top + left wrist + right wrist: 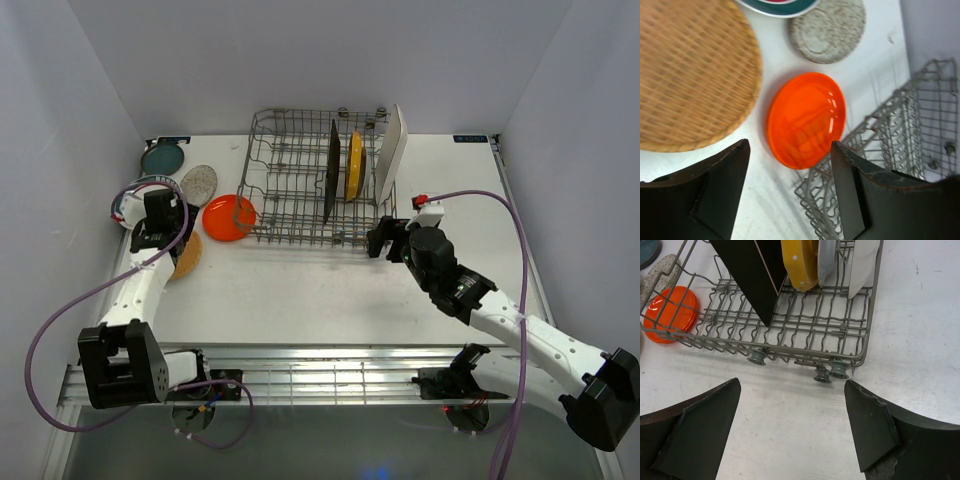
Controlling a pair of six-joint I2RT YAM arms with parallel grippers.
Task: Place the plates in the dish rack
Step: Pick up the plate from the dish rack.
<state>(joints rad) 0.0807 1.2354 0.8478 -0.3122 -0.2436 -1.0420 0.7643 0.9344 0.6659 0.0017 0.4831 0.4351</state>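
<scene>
Your left gripper (790, 149) hovers with its fingers (722, 187) spread wide, holding nothing. Beyond the left finger lies the wood plate (690, 75), flat. The grey plate (827, 30) is farther ahead, past both tips. The orange plate (806, 120) shows in the gap between the fingers, below them, and I judge it is the one to take now. It lies flat on the table (782, 205), hollow side up, with one edge at the corner of the rack (905, 135) beside the right finger (touching or only very near, I cannot tell).

Being round, it has no long axis, so any wrist angle serves. Choose the rim away from the rack, where a finger has room. Lower slowly, one finger inside the hollow and one outside the rim. Close only when the rim is well between them, because the surface looks slippery.

In the rack the dark plate (755, 270), the yellow plate (800, 265) and the white plate (862, 265) stand on edge, faces turned left and right. Turn the orange one the same way before you lower it into a free slot to their left.

Your right gripper (791, 385) is just before the near side of the rack, fingers apart and empty.
</scene>
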